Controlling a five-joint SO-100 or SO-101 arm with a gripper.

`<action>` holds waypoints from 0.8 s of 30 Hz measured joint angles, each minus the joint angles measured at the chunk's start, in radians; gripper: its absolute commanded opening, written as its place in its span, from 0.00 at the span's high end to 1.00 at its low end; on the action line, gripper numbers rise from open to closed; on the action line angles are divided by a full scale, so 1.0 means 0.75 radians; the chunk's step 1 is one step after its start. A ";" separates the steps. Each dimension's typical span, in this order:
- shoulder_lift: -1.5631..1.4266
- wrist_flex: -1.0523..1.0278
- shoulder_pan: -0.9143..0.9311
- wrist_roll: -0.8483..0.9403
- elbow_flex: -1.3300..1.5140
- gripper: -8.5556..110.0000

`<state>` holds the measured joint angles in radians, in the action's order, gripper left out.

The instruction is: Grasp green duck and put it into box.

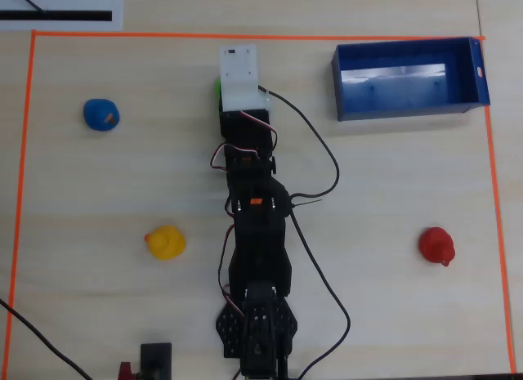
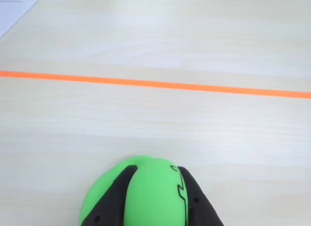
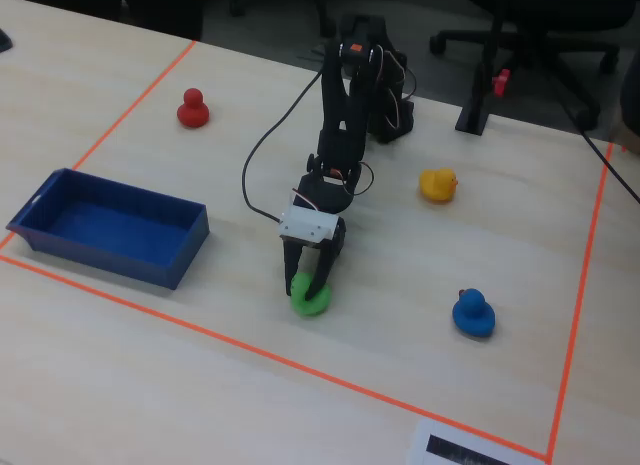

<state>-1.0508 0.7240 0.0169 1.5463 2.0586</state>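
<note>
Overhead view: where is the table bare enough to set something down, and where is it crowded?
Bare patches: between the blue duck and the yellow duck at left; between the box and the red duck at right. The centre strip is crowded: the arm, its cables, and the gripper around the green duck.

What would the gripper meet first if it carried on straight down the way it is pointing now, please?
The green duck: the gripper points down with its fingers on either side of it. Directly beneath lies the table. Whether the fingers already press on the duck is hard to tell.
</note>
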 measured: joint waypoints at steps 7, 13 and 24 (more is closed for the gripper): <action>-0.184 -0.321 0.041 -0.123 -0.010 0.93; -0.591 -0.861 0.157 -0.342 -0.010 0.93; -0.792 -1.763 0.468 -0.534 -0.503 0.93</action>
<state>-1.6444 -0.5983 0.3682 1.1459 1.6812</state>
